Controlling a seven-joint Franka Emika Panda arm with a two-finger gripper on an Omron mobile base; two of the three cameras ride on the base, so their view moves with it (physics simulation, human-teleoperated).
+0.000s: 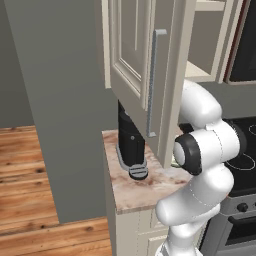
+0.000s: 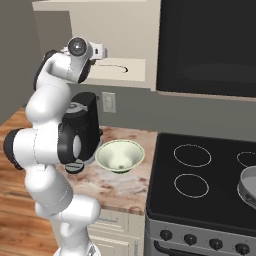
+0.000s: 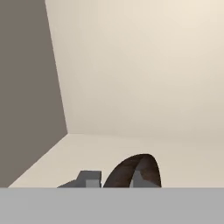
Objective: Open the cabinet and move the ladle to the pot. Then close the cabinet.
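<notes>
Two dark fingertips (image 3: 89,179) rise at the bottom of the hand view, drawn close together on a dark brown curved piece, the ladle (image 3: 139,168), which arches up just beside and between them on the cream floor of the cabinet (image 3: 131,87). The jaws are closed on it. Beyond the tips the shelf floor runs back to the pale rear wall; off to one side a grey wall meets it.

From the right base view the gripper (image 2: 102,51) reaches into the open cabinet's lower shelf, and the ladle's thin dark handle (image 2: 117,66) stretches away from the jaws along the shelf. Below the jaws, on the marble counter (image 2: 120,187), stand a black coffee machine (image 2: 85,127) and a pale green bowl (image 2: 120,155). Farther off to the side lies the black stove (image 2: 200,180), with the rim of a grey pot (image 2: 247,187) at its edge.

From the left base view the cabinet door (image 1: 142,65) stands swung open, its grey bar handle (image 1: 154,82) upright.
</notes>
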